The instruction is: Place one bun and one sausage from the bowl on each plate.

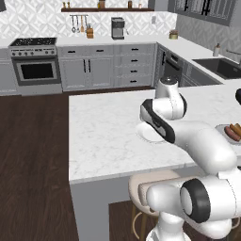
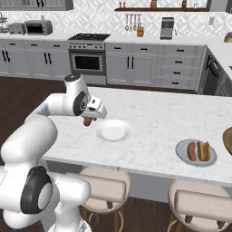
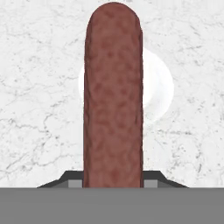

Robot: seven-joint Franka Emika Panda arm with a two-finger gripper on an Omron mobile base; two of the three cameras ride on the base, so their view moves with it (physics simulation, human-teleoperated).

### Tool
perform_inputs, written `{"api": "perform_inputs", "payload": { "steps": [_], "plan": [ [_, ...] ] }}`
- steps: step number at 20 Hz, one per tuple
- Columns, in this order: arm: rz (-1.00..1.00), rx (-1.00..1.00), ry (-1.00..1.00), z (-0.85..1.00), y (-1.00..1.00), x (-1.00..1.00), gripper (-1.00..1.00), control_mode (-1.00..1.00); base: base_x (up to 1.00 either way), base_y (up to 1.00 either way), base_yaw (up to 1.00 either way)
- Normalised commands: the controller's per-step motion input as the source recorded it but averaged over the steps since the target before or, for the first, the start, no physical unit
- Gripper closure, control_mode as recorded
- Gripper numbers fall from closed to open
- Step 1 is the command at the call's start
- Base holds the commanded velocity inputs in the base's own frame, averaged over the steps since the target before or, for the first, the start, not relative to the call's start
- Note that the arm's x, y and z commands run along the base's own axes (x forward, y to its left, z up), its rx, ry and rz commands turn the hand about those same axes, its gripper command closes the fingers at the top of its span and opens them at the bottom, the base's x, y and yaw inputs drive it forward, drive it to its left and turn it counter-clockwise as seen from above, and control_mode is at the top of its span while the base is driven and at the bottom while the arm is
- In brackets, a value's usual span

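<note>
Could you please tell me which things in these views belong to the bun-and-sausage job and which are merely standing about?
Job:
sausage in the gripper
white plate, bare
grey plate holding a sausage and bun
wooden bowl

Standing about:
stove
coffee machine
microwave
stools
sink

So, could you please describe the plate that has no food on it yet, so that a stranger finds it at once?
Look at the white marble island counter with stools along its near edge. Near the robot's gripper, which holds a sausage, lies the glossy white plate. Unlike the grey plate further along, which carries a bun and a sausage, it is bare.
</note>
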Motion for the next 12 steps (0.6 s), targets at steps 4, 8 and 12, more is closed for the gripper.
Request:
{"api": "perform_inputs", "payload": {
  "steps": [4, 8, 12],
  "plan": [
    [0.0, 0.0, 0.0, -0.5, 0.0, 1.0, 1.0, -1.0, 0.0, 0.0, 0.0],
    [0.0, 0.02, 0.0, -0.75, 0.0, 0.86, 1.0, -1.0, 0.0, 0.0, 0.0],
    [0.0, 0.04, 0.0, -0.81, -0.02, 0.6, 1.0, -1.0, 0.0, 0.0, 0.0]
  ]
}}
